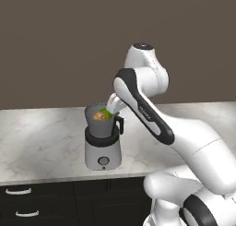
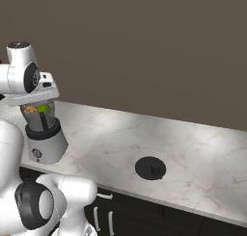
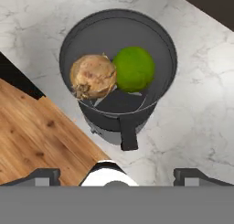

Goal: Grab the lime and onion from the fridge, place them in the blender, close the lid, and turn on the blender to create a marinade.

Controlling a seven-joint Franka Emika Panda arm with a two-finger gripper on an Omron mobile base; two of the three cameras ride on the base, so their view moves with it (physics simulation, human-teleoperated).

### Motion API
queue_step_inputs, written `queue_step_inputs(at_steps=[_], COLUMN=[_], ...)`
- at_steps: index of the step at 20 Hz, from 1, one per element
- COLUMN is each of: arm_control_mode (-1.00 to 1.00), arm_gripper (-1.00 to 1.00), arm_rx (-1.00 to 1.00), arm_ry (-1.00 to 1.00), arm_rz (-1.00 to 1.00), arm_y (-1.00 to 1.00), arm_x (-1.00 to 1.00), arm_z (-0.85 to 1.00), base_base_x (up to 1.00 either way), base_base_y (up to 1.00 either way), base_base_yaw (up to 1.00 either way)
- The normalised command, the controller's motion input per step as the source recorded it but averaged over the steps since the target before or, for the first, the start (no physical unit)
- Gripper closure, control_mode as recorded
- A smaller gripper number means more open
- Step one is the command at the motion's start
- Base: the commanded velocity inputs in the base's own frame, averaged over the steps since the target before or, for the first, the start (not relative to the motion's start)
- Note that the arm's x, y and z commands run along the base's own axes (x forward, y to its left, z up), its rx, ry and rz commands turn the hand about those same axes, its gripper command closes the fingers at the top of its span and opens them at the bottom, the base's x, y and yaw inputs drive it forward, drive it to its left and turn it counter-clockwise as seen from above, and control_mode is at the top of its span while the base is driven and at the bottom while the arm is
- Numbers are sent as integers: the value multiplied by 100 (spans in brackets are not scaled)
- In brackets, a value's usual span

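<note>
finger tips (image 3: 117,175) stand wide apart, empty, over the blender (image 3: 118,67); onion (image 3: 93,76) and lime (image 3: 133,68) sit inside, touching. lid (image 2: 150,168) lies on the counter (image 2: 202,153) at four o'clock; approach its knob squarely.

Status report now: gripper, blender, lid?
Gripper open above blender. Onion and lime inside jar. Lid off, flat on counter. Nothing blocking.

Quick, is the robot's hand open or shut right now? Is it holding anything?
Gripper: open, holding nothing; the onion and the lime lie in the blender jar below it.
</note>
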Motion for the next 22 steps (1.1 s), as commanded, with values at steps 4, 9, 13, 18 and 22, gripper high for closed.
queue_step_inputs(at_steps=[4, 9, 13, 18, 22], arm_control_mode=[-100, -100, -100, -100, -100], arm_gripper=[-100, -100, -100, -100, -100], arm_rx=[16, 14, 3, 1, 2], arm_ry=[0, 0, 3, 3, 6], arm_rz=[-16, -23, -22, -20, -20], arm_y=[-100, -100, -100, -100, -100], arm_x=[-48, -36, -4, 0, 0], arm_z=[-48, -61, -23, -33, -43], base_base_x=[0, 0, 0, 0, 0], base_base_y=[0, 0, 0, 0, 0], base_base_yaw=[0, 0, 0, 0, 0])
